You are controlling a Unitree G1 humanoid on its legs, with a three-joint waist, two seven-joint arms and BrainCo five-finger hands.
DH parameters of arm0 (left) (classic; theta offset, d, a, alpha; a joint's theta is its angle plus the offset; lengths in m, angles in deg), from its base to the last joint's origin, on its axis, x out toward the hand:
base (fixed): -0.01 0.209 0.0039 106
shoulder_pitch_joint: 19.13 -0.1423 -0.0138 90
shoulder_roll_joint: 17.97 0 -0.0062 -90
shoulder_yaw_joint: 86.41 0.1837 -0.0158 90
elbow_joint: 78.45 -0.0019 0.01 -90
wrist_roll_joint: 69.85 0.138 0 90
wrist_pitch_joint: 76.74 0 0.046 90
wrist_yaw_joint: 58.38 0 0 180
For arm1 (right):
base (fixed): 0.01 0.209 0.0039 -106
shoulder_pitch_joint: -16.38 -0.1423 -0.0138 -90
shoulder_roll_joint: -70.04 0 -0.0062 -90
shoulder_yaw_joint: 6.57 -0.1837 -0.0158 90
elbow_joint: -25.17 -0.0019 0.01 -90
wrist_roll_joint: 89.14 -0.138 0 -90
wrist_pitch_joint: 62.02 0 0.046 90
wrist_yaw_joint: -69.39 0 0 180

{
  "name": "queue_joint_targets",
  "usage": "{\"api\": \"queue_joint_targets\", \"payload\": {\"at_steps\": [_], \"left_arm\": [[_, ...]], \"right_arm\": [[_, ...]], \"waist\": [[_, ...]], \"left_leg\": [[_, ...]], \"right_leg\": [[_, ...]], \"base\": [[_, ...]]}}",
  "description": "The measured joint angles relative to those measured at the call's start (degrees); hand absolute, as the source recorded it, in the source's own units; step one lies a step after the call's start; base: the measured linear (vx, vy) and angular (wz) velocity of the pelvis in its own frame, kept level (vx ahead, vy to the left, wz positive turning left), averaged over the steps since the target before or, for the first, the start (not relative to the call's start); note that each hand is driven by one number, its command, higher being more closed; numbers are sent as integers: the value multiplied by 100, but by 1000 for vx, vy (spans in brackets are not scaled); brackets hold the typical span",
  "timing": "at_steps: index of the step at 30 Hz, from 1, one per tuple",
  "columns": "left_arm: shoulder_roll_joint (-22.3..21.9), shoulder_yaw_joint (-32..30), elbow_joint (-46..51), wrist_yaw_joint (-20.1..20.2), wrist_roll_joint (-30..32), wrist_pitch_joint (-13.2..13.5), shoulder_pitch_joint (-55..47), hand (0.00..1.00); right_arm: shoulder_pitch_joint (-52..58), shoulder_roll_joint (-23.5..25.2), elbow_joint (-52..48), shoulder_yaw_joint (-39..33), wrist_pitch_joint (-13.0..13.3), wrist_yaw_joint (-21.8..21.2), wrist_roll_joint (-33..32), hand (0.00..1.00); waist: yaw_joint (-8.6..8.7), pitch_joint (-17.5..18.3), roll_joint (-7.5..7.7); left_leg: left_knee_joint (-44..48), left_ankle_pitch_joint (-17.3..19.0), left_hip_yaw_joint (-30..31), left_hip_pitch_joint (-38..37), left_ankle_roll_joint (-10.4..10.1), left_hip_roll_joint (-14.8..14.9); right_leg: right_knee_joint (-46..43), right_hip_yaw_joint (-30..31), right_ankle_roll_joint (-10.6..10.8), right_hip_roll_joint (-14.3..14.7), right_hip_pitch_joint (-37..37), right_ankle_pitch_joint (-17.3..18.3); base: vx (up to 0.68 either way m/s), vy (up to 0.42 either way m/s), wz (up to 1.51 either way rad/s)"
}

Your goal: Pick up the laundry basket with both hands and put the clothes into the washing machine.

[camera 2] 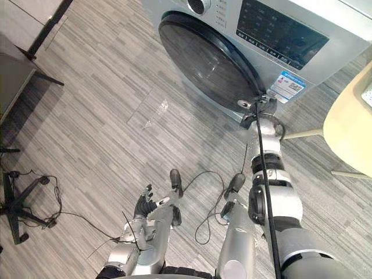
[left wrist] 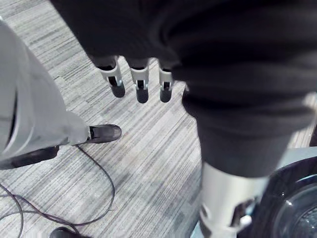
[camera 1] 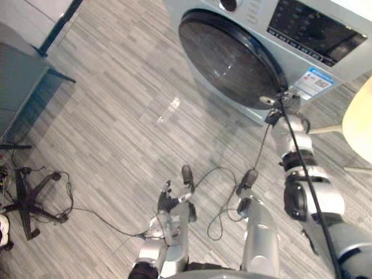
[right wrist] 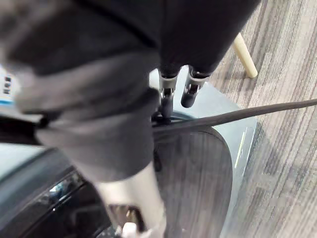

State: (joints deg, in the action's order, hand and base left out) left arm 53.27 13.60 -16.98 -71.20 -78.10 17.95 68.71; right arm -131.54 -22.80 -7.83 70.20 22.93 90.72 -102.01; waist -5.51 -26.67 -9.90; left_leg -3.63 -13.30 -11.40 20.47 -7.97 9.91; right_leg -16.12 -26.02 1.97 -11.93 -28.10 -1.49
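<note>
While the washing machine (camera 1: 256,14) door (camera 1: 226,58) sits closed, right hand (camera 1: 274,111) is at its lower rim, fingers (right wrist: 190,95) extended, grasping nothing; left hand (camera 1: 168,200) hangs released, well back from the machine. Step looks like door-opening; next calls for hooking the rim and pulling.

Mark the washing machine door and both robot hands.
washing machine door (camera 1: 229,58): left eye view, middle of the glass.
right robot hand (camera 2: 256,110): right eye view, middle of the hand.
left robot hand (camera 1: 168,202): left eye view, middle of the hand.
</note>
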Motion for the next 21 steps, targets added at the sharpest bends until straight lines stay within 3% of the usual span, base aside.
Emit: {"api": "queue_joint_targets", "payload": {"at_steps": [5, 6, 7, 9, 10, 12, 14, 15, 16, 17, 18, 21], "left_arm": [[23, 110, 168, 13, -17, 65, -25, 0], [31, 110, 200, 17, -15, 72, -25, 0], [74, 111, 219, 22, -15, 79, -15, 0], [138, 109, 216, 28, -13, 73, -9, 0], [186, 107, 202, 52, -12, 69, 61, 0], [169, 98, 192, 123, -12, 78, 116, 0], [201, 107, 208, 172, -12, 89, 152, 0], [190, 96, 96, 195, -11, 65, 290, 0], [140, 93, 21, 258, -10, 59, 348, 0], [69, 78, -18, 300, -5, 63, 374, 0], [89, 84, -3, 358, -4, 87, 376, 0], [115, 98, -82, 450, -5, 51, 356, 0]], "right_arm": [[-304, -474, 727, 424, -27, -292, 71, 0], [-312, -630, 763, 610, -29, -455, 43, 100], [-370, -812, 763, 913, -28, -594, -62, 100], [-405, -960, 763, 1201, -28, -719, -158, 100], [-444, -1237, 763, 1660, -28, -1002, -328, 100], [-628, -1497, 759, 2138, -31, -1354, -502, 100], [-731, -1742, 759, 2565, -30, -1610, -793, 100], [-829, -1937, 712, 2740, -29, -1837, -1077, 100], [-887, -2020, 703, 2828, -23, -1925, -1219, 100], [-1053, -2074, 680, 3053, -25, -2096, -1562, 100], [-1089, -2210, 680, 3323, -29, -2214, -1837, 100], [-1356, -2317, 643, 3872, -62, -2432, -2173, 100]], "waist": [[-18, 10, -38], [-23, 56, -107], [-33, 63, -188], [-43, 83, -224], [-69, 82, -222], [-257, 65, -332], [-206, 68, -344], [-155, 62, -314], [-211, 59, -335], [-325, 19, -416], [-225, 24, -425], [-324, 18, -415]], "left_leg": [[-4, -8, 234, 153, 0, -1], [-25, -7, 310, 251, -1, 4], [-97, -2, 332, 318, -6, 0], [-172, 73, 325, 368, -101, -4], [-13, 85, 274, 495, -114, -109], [186, 120, 305, 648, -102, 41], [51, 233, 235, 709, -250, -23], [556, 198, 208, 933, -59, -201], [942, 325, 266, 1001, 121, -178], [838, 485, 269, 938, 212, -88], [636, 458, 188, 916, 174, -102], [92, 313, 182, 813, 217, -28]], "right_leg": [[-8, -137, -32, -18, -43, 28], [27, -192, -44, -23, -92, 14], [86, -213, -47, -27, -157, -21], [220, -219, -17, -11, -189, -97], [463, -185, 5, -36, -227, -190], [344, -68, 95, 85, -393, -347], [499, -11, 15, 19, -475, -372], [835, -24, 204, -35, -490, -365], [868, -6, 433, -16, -531, -327], [73, 110, 104, -67, -789, -353], [-139, 402, -131, -114, -699, -52], [318, 75, -201, 107, -668, -276]], "base": [[-69, -61, 18], [-95, -73, 20], [-127, -75, 15], [-110, -33, 3], [-112, -8, -14], [-169, -68, -49], [-169, -43, 4], [-79, -8, 13], [-31, -76, -34], [-30, -137, -16], [-17, -124, -8], [-40, -135, -5]]}}
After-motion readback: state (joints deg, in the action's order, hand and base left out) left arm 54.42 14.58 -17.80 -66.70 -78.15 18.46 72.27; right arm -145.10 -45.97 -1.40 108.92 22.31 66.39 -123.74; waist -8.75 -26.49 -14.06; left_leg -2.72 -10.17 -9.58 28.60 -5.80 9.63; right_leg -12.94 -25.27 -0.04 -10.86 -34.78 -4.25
